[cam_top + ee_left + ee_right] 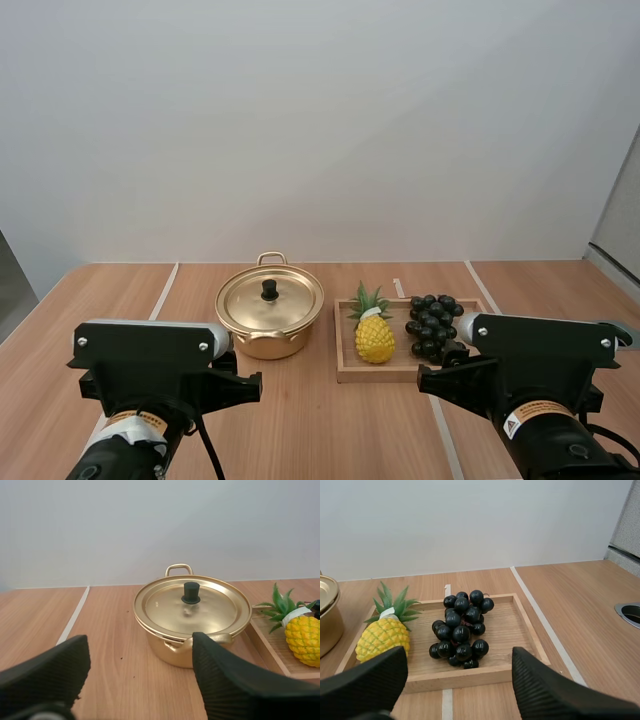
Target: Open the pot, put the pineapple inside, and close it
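You have a wooden desk (pixel 300 430) with pale strips (pixel 164 292) running front to back across its top. Two things sit directly on it. A gold pot (pixel 270 318) with its lid on stands left of centre. A wooden tray (pixel 385 375) lies flat just beside the pot on its right, not touching it. Near the desk's right edge, a round metal-rimmed hole (pixel 631 613) is set into the top.

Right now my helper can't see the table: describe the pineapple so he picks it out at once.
Find the wooden tray right of the gold pot. The pineapple lies in it on the pot's side, yellow with green leaves, unlike the dark grapes beside it.
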`<control>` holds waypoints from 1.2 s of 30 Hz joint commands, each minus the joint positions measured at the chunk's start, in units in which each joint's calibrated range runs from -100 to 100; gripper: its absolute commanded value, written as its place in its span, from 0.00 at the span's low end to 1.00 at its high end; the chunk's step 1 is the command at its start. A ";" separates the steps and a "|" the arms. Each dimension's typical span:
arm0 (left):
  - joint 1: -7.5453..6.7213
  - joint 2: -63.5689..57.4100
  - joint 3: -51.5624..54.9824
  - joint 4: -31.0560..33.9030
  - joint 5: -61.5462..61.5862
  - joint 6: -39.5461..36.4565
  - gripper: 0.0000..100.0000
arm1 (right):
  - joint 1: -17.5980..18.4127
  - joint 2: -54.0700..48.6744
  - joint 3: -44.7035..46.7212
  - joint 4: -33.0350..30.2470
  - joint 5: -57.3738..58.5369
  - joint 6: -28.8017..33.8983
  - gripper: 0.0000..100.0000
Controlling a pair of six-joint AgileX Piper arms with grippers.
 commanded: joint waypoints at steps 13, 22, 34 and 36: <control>-0.08 -0.27 -21.85 8.68 -16.28 3.35 1.00 | 0.07 -0.31 -11.38 -17.09 -3.99 -0.23 1.00; -0.08 4.03 -39.98 6.87 -12.06 3.26 1.00 | 0.07 -0.31 -28.56 -15.46 0.26 -3.44 1.00; -0.08 47.24 -70.58 5.67 34.92 11.75 1.00 | 0.07 24.49 -39.68 0.17 23.86 -15.60 1.00; -0.08 52.66 -75.36 3.98 43.27 12.99 1.00 | 0.07 28.89 -41.40 6.37 25.78 -18.60 1.00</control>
